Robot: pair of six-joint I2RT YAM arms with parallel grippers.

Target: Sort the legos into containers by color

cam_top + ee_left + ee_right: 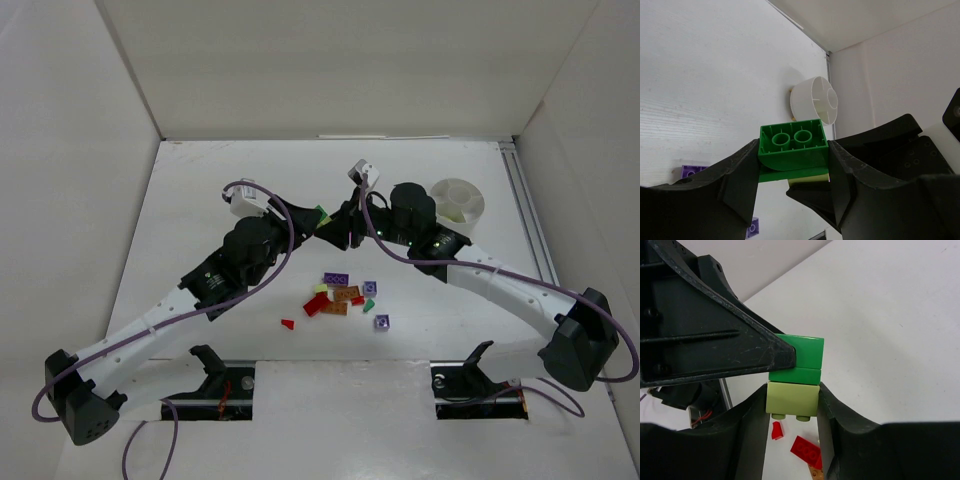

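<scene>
Stacked bricks: your left jaws clamp the green brick (792, 145), your right jaws clamp the pale brick (792, 399) touching just below it in frame; pull apart along that stack.

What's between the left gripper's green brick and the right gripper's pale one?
A thin green plate, stacked touching both; the right wrist view shows it best.
</scene>
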